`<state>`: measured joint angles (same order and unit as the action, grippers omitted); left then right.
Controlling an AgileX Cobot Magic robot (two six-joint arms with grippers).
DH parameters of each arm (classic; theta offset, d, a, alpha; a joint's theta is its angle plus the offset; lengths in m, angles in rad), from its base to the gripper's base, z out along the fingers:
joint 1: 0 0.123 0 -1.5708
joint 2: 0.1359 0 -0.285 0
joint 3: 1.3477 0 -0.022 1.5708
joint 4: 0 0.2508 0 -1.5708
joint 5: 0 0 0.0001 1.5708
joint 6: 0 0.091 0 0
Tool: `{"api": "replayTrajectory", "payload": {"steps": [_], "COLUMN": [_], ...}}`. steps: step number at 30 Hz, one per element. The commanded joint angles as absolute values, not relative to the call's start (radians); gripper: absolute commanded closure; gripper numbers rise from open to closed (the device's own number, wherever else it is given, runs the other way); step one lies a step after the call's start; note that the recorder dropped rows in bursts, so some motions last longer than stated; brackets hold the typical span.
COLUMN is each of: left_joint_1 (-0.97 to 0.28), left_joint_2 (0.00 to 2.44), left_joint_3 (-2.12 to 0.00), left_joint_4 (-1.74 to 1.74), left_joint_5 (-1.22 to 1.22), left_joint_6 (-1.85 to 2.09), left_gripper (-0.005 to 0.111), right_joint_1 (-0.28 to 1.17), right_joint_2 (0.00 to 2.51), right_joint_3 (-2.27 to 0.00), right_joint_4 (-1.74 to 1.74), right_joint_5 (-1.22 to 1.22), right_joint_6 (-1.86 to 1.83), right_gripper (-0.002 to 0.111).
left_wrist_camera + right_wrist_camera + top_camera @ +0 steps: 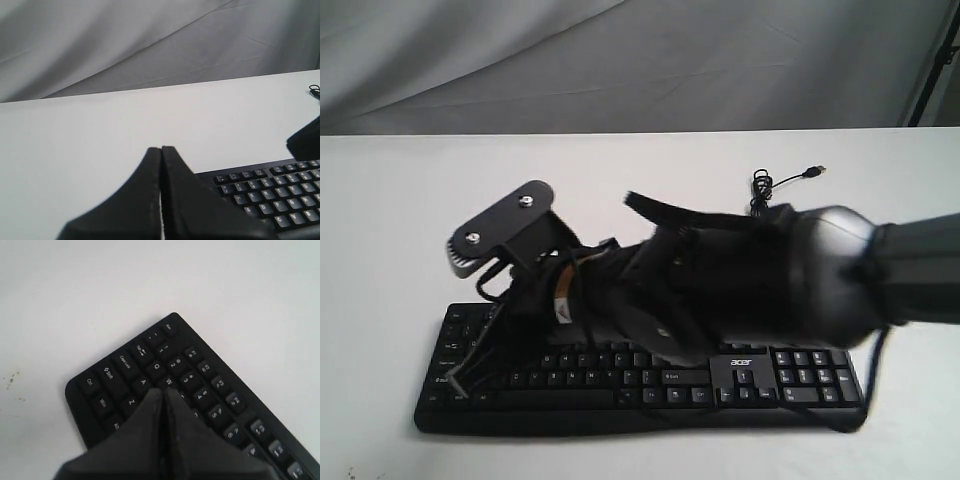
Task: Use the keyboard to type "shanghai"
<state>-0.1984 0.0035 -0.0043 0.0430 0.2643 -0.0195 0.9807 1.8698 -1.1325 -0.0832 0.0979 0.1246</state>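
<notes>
Exterior view: found the keyboard [650,395] flat on the white table [400,200], with the right arm [800,280] reaching across to its left-hand letters. Left wrist view: noted the left gripper [161,150] pinched together on nothing, held off the keys, presumably to stay clear. Right wrist view: noted the right gripper [162,392] closed into one poking tip beside the W key [169,382], judged aimed at S.

White table [400,200] under black keyboard [650,395] and its loose USB cable [760,188]

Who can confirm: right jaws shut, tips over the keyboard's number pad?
Not the number pad. The right wrist view shows the shut right jaws over the keyboard at its Caps Lock end, tips by the W key.
</notes>
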Motion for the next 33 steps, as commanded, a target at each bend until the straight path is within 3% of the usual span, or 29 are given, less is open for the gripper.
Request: {"api": "replayTrajectory", "payload": {"steps": [1,16,33], "left_joint_1": [-0.202,-0.202,-0.202], "left_joint_2": [0.0,0.0,0.0], "left_joint_3": [0.0,0.0,0.0], "left_joint_4": [0.044,0.044,0.044], "left_joint_5": [0.259,0.259,0.259], "left_joint_6": [-0.022,-0.022,-0.022], "left_gripper": [0.107,0.107,0.107], "right_joint_1": [1.01,0.987,0.985], "right_joint_2": [1.982,2.102,2.145], "right_joint_3": [-1.28,-1.335,-1.335], "right_joint_4": [-0.059,0.232,0.231], "right_joint_5": [0.227,0.199,0.135], "right_joint_6": [0.011,-0.301,-0.33], "right_gripper": [0.108,0.108,0.108]}}
